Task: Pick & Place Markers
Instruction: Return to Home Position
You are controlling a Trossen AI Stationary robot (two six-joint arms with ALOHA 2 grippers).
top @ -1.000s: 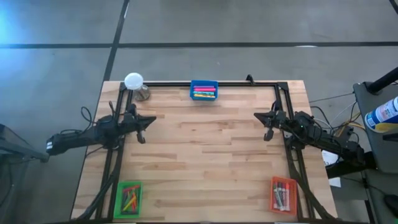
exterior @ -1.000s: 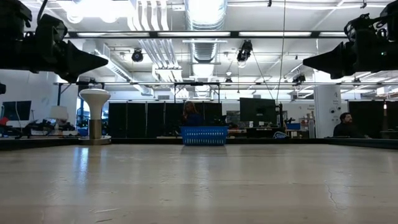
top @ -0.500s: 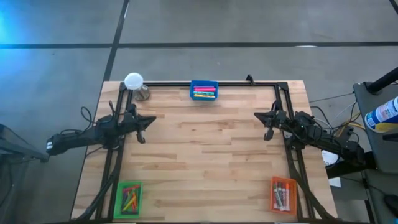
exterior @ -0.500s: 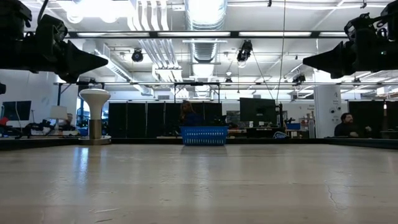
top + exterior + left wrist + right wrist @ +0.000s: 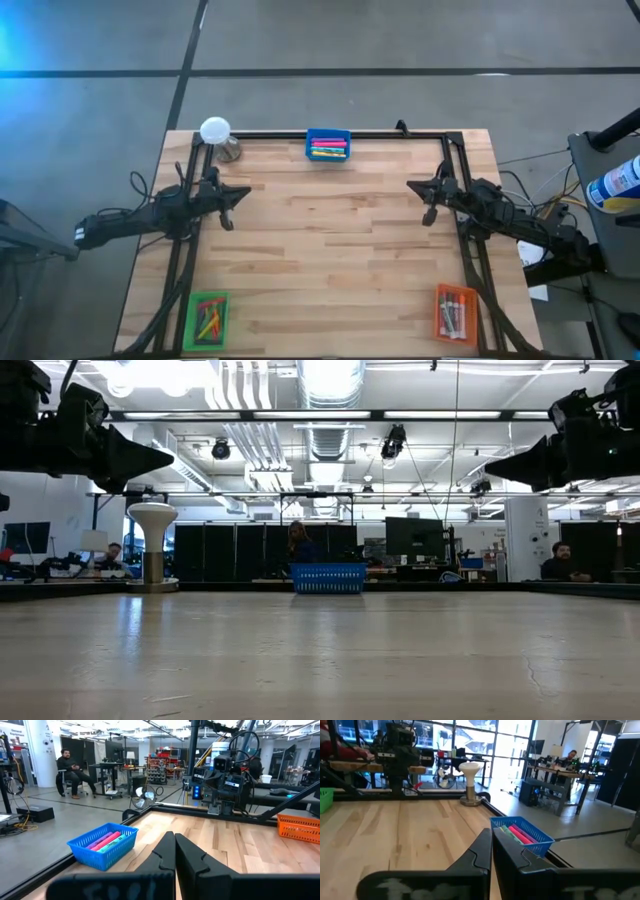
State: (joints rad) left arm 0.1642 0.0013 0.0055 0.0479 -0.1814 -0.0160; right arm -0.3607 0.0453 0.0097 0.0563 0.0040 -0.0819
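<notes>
Wood table (image 5: 330, 240): light planks, with a black frame (image 5: 270, 136) along the edges.
Left gripper (image 5: 246, 192): up in the air over the left side of the table, pointing in at the middle. Fingers (image 5: 165, 851) pressed tight together, with nothing between them.
Right gripper (image 5: 412, 186): up in the air over the right side, pointing in at the left one. Fingers (image 5: 482, 845) pressed tight together too, holding nothing.
Space between the grippers: wide, with both about as far back on the table as each other.
Blue tray (image 5: 327, 133): flat on the table, at the middle of the far edge.
Markers (image 5: 328, 150): all lying in trays. Pink, yellow and blue-green ones side by side in the blue tray.
Green tray (image 5: 209, 295): at the near left corner, with green, yellow and red markers lying mixed up inside.
Orange tray (image 5: 456, 288): at the near right corner, well apart from the green one, with red and dark markers lying the long way inside.
Stand (image 5: 215, 133): white round top on a metal foot, upright at the far left corner, near the blue tray but not touching it.
Room behind: a person (image 5: 69, 767) sitting on a chair past the far edge, and more people at desks far back.
</notes>
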